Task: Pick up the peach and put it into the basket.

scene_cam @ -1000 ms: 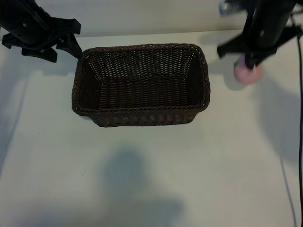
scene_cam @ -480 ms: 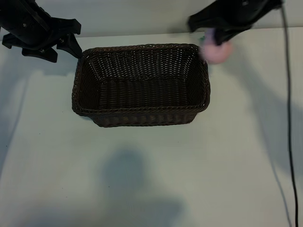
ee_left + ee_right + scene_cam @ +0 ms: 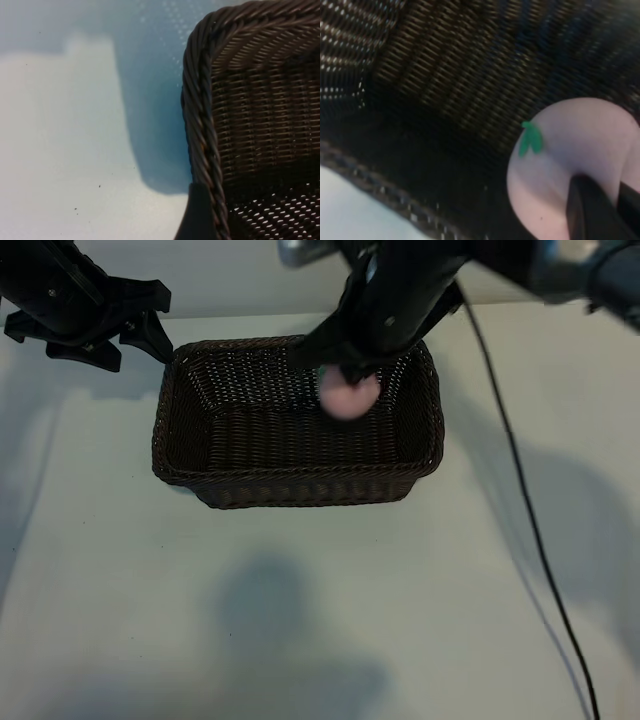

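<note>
Surface: a pale, plain table (image 3: 420,620) fills the exterior view; soft shadows lie at lower centre and along the right side.
Room: a lighter strip runs along the top edge of the exterior view, behind the arms.
Basket: the basket (image 3: 200,450) sits in the upper middle of the exterior view, long side across the frame, open side up.
Peach: the peach (image 3: 349,395) hangs inside the basket's outline, right of its centre and toward the far wall, above the woven floor.
Right gripper: the right gripper (image 3: 345,380) reaches in from the top of the exterior view, pointing steeply down, its jaws closed on the peach.
Left gripper: the left gripper (image 3: 120,340) sits at the upper left of the exterior view, just off the basket's far left corner, jaws spread wide, holding nothing.
Cable: a dark cable (image 3: 530,530) trails from the right arm down the right side to the lower right corner.
Right wrist view only: the green stem bit (image 3: 531,138) on the peach, a dark finger (image 3: 590,210) pressed on the fruit, and weave behind it.
Left wrist view only: the braided rim at one corner, close up, with bare table beside it.
Open room: bare table lies in front of the basket and on both sides.
</note>
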`<state>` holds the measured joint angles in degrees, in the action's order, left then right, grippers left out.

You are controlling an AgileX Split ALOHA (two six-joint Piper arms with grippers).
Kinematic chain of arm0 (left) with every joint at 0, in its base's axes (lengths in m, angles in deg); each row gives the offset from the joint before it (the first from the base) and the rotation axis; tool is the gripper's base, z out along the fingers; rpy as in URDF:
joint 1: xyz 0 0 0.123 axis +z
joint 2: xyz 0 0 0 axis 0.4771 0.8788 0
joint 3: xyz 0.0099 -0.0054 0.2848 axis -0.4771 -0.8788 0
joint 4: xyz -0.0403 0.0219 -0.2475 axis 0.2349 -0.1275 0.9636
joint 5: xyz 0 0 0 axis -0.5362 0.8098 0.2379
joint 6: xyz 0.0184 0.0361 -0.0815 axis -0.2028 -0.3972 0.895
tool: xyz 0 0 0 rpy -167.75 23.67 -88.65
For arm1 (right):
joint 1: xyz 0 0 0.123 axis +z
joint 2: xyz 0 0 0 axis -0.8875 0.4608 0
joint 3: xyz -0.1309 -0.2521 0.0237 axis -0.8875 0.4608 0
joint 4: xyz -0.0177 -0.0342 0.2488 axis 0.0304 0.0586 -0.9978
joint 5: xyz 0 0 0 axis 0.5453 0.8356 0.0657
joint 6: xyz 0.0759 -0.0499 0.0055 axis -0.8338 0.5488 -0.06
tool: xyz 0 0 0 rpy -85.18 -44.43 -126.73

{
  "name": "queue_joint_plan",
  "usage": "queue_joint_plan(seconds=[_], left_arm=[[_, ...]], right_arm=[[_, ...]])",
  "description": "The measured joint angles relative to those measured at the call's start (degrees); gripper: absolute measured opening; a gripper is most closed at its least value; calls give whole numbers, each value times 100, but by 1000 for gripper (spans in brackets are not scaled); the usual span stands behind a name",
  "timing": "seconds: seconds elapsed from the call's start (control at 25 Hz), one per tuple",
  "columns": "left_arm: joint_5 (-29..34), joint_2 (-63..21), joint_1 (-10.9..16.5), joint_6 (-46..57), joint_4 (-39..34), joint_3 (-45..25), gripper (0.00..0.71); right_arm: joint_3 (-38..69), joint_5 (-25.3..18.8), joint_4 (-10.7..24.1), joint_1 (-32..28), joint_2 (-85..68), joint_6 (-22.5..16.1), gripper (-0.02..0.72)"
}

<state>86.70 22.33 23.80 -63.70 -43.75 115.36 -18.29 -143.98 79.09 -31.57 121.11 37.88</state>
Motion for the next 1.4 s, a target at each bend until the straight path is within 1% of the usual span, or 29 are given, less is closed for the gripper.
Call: queue_joint_plan(seconds=[0.12, 0.28, 0.44, 0.52, 0.56, 0.72, 0.8, 0.88, 0.92, 1.08, 1.24, 1.4], left_arm=[[0, 0, 0, 0, 0, 0, 593], [0, 0, 0, 0, 0, 0, 593], [0, 0, 0, 0, 0, 0, 593], [0, 0, 0, 0, 0, 0, 592], [0, 0, 0, 0, 0, 0, 592], [0, 0, 0, 0, 0, 0, 592], [0, 0, 0, 0, 0, 0, 592], [0, 0, 0, 0, 0, 0, 592], [0, 0, 0, 0, 0, 0, 592], [0, 0, 0, 0, 0, 0, 592], [0, 0, 0, 0, 0, 0, 592], [0, 0, 0, 0, 0, 0, 592]], right_arm=[[0, 137, 0, 0, 380, 20, 43], [0, 261, -46, 0, 725, 249, 46], [0, 246, -61, 0, 776, 281, 72], [-1, 246, -61, 0, 776, 281, 124], [-1, 217, -61, 0, 776, 281, 167], [-36, 84, -61, 0, 776, 275, 380], [-156, -83, -61, 0, 776, 275, 470], [-446, -341, -73, 0, 776, 275, 516], [-606, -489, -79, 0, 776, 275, 526], [-1332, -1076, -72, -5, 770, 253, 526], [-1754, -1198, 58, -59, 770, 211, 518], [-1849, -1205, 124, -337, 770, 162, 516]])
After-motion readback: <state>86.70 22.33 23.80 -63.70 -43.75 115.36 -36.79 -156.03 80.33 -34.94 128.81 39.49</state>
